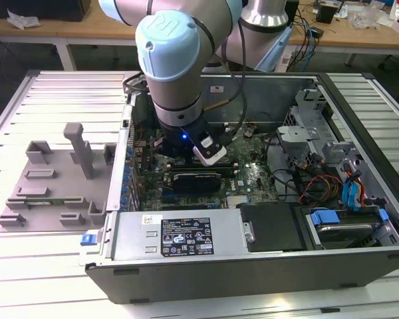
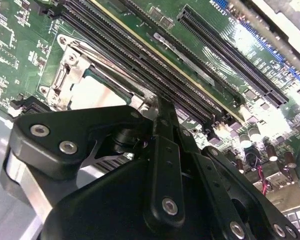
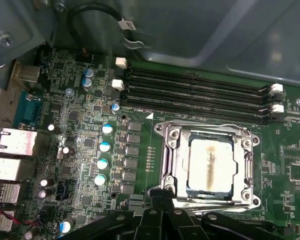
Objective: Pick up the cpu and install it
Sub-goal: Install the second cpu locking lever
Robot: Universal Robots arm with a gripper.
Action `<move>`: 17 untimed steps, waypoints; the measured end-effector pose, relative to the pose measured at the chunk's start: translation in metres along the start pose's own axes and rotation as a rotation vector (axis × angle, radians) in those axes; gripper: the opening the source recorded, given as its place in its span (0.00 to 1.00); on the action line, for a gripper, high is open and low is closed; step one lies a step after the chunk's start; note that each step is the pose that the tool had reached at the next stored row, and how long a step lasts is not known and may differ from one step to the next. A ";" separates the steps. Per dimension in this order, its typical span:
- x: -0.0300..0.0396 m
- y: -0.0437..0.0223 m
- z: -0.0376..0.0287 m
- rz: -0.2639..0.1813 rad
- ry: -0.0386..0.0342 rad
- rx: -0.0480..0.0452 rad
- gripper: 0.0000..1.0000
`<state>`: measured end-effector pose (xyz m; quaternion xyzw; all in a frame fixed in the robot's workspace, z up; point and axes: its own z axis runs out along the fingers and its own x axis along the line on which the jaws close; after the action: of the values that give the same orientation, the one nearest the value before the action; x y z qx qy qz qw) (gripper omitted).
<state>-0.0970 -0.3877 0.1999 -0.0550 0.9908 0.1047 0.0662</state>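
The cpu (image 3: 210, 163) is a silvery-white square with a brownish smear. It lies flat inside the metal-framed socket (image 3: 170, 160) on the green motherboard (image 3: 80, 105). In the second wrist view the cpu (image 2: 96, 93) shows just beyond my black gripper linkages. My gripper (image 3: 162, 196) hovers at the socket's near edge with its fingertips (image 2: 162, 105) pressed together and nothing between them. In the exterior view my arm's wrist (image 1: 179, 113) reaches down into the open computer case (image 1: 253, 266), over the board.
Black memory slots (image 3: 195, 95) run beside the socket. Rear ports (image 3: 10, 150) and capacitors stand along the board's edge. In the case are a power supply (image 1: 179, 236), drive bays with blue tabs (image 1: 346, 219) and loose cables (image 1: 306, 179). A grey fixture plate (image 1: 46, 179) lies at the exterior view's left.
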 end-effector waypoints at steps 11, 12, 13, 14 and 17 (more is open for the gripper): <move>-0.0064 -0.0051 -0.0157 0.001 0.0036 -0.0003 0.11; -0.0074 -0.0064 -0.0160 0.001 0.0044 -0.0004 0.11; -0.0083 -0.0085 -0.0166 0.001 0.0054 -0.0004 0.11; -0.0083 -0.0094 -0.0167 0.001 0.0053 -0.0006 0.11; -0.0049 -0.0093 -0.0163 0.003 -0.0004 -0.0211 0.11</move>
<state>-0.0930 -0.3997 0.2145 -0.0541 0.9897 0.1152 0.0657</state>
